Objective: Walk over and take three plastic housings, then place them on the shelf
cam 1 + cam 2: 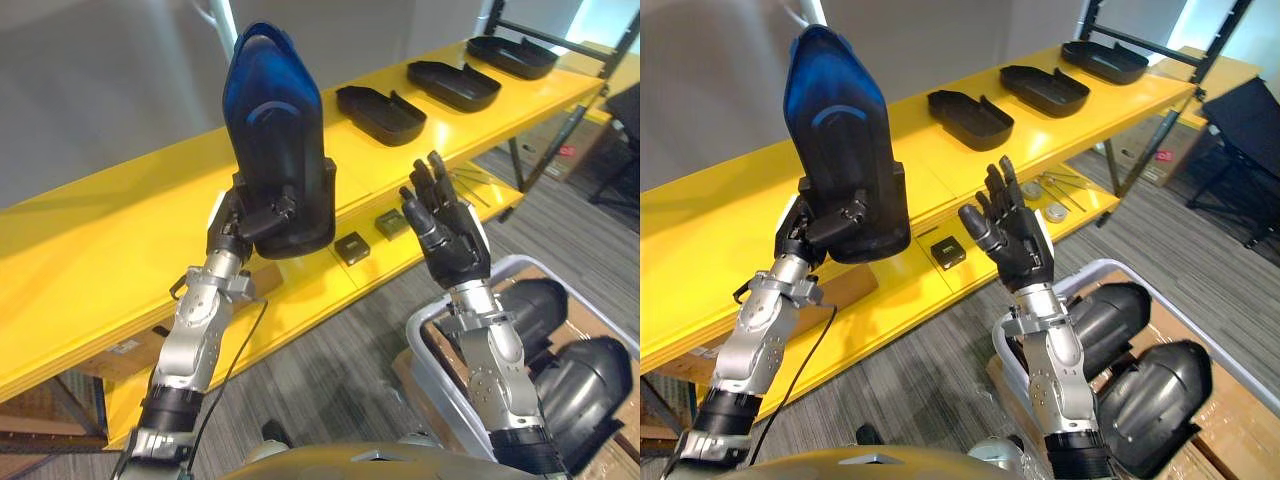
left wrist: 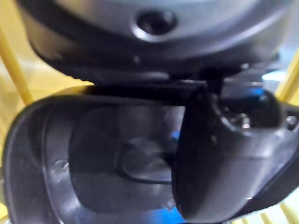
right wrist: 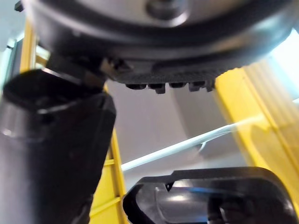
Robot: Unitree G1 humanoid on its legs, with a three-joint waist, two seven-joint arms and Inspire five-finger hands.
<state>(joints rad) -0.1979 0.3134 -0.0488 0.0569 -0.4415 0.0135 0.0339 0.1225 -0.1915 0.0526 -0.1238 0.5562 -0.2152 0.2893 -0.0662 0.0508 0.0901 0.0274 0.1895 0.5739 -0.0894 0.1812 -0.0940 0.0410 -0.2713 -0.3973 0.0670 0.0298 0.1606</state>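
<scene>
Nearest the camera, at the lower right, two dark rounded plastic housings are being kept in a white plastic bin (image 1: 421,345), the nearer housing (image 1: 590,385) lying just beside the farther housing (image 1: 535,300). Beyond the bin, the scene is being spanned by a long yellow shelf (image 1: 100,240) of two boards, one above the other.

Three shallow black plastic housings are being carried on the upper board in a row, open side up and apart from one another: the first shelf housing (image 1: 380,112), the second shelf housing (image 1: 452,85) and the third shelf housing (image 1: 512,55).

One more, a tall black housing with a blue sheen (image 1: 275,130), is being gripped upright in front of the shelf by the left hand (image 1: 232,228), fingers and thumb curled round its lower end. Six housings are thus being counted in all.

The right hand (image 1: 455,240) is being held up empty near the gripped housing, apart from it, fingers straight.

Two small dark square blocks are being borne on the lower board, the nearer block (image 1: 351,247) and the farther block (image 1: 392,224).
</scene>
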